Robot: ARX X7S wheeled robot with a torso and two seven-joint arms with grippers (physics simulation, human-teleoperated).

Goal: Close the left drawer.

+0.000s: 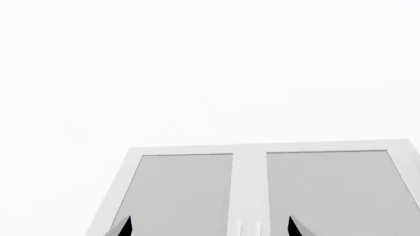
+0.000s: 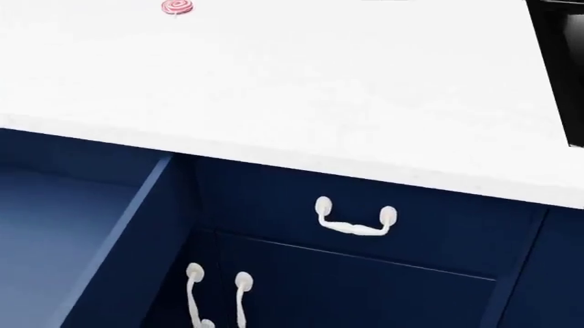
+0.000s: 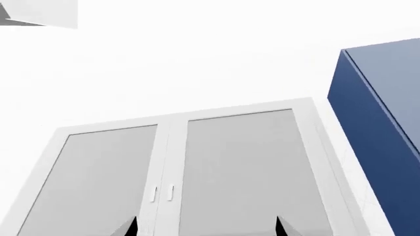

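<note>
Head view: the left drawer (image 2: 64, 232) is seen pulled out at the near left, under the front edge of the white worktop (image 2: 301, 102). Its pale blue floor and its thin right side wall are shown, and the inside looks bare. Its front panel and handle are cut off by the picture edge.

Just to the right of it, a shut navy drawer front (image 2: 438, 225) is seen with a white curved handle (image 2: 355, 220) on two round posts. Below that, two navy cupboard doors are met by two long white handles (image 2: 217, 301), side by side.

Far back on the worktop, near the left, a small pink and white swirl sweet (image 2: 177, 7) is seen lying flat. At the far right edge, a black thing (image 2: 561, 61) is cut off, and what it is cannot be told.

No arm is seen in the head view.

Left wrist view: only two dark tips of the left hand (image 1: 208, 227) are caught, set well apart, so the hand is released and nothing is held. A white cabinet with two grey panes (image 1: 262, 191) is faced.

Right wrist view: the right hand (image 3: 206, 227) is shown the same way, tips apart and bare. A like white cabinet (image 3: 177, 177) is faced, with a tall navy cupboard (image 3: 377, 123) beside it.
</note>
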